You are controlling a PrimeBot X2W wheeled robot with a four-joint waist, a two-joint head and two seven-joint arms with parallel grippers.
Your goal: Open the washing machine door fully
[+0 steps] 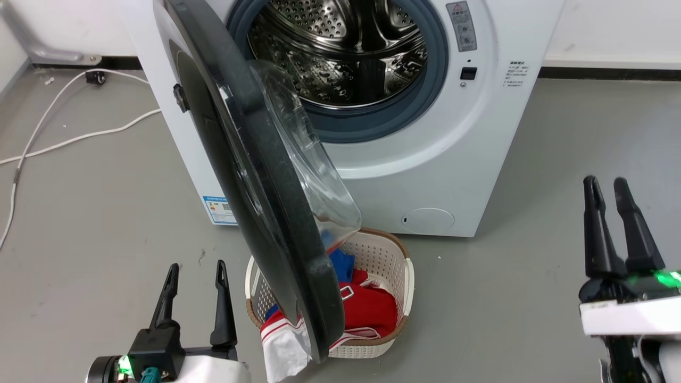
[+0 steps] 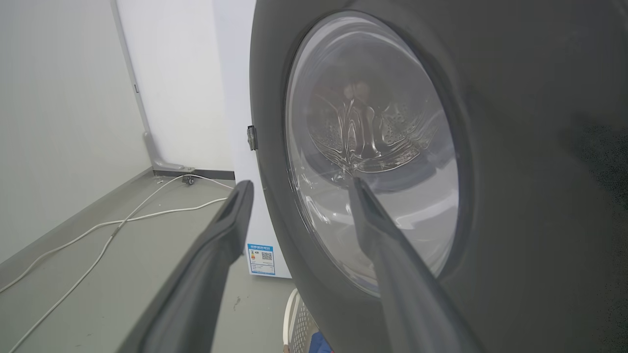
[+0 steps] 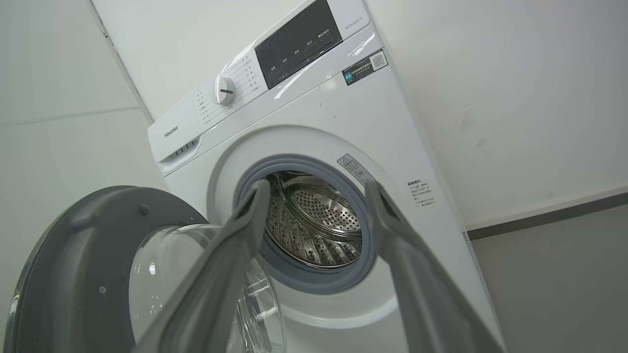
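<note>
Head view: the white washing machine (image 1: 425,175) stands on a grey floor (image 1: 106,223), and the washing machine door (image 1: 266,213) is swung out from its front toward the camera, seen nearly edge-on and hinged on the left side of the opening. The door's clear glass bowl (image 1: 308,159) bulges to the right, toward the steel drum (image 1: 340,53) and its grey rubber ring (image 1: 372,130), both uncovered. Beneath the door's lower edge sits a white laundry basket (image 1: 407,282) holding red, blue and white clothes (image 1: 372,308). White cables (image 1: 53,143) lie on the floor at the left. The left claw (image 1: 197,265) is at the lower left, just beside the door's outer face, fingers parted and empty. The right claw (image 1: 605,182) is at the right, well apart from the machine, also released and holding nothing. Left wrist view: the door's dark outer face and round window loom close ahead; the claw's two fingers are spread, one crossing the window, though contact cannot be judged. Right wrist view: the spread fingers frame the open drum, the door hangs open at lower left, and a dial (image 3: 225,90) and dark control panel (image 3: 299,41) sit above.
</note>
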